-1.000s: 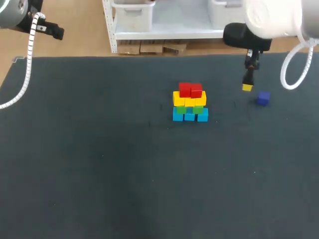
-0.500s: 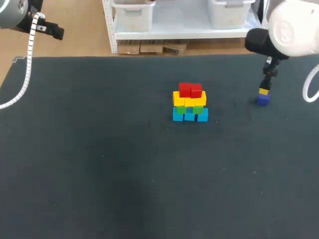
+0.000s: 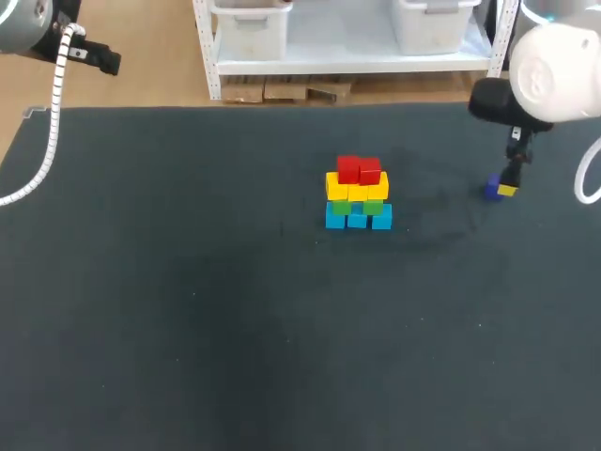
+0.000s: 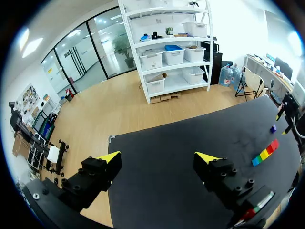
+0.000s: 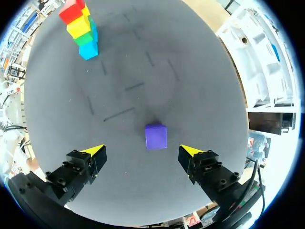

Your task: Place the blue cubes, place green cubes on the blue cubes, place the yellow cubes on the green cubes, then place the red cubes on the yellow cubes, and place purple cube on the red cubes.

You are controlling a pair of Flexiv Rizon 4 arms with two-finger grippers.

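Note:
A stack of cubes (image 3: pixel 357 195) stands mid-table: blue cubes (image 3: pixel 357 218) at the base, green cubes (image 3: pixel 358 206) on them, then yellow cubes (image 3: pixel 357 186), with red cubes (image 3: pixel 359 169) on top. The stack shows far ahead in the right wrist view (image 5: pixel 80 26) and small in the left wrist view (image 4: pixel 265 153). A purple cube (image 5: pixel 156 136) lies alone on the mat at the right (image 3: pixel 493 189). My right gripper (image 5: pixel 144 153) hovers open just above it, the cube ahead between the fingers without contact. My left gripper (image 4: pixel 157 156) is open and empty, up beyond the table's far-left corner.
The black mat (image 3: pixel 188 310) covers the whole table. Its back edge (image 3: pixel 282 106) runs just behind the stack and the purple cube.
My right gripper has swung right and come down over the purple cube. The stack, the cube and the left arm have stayed put.

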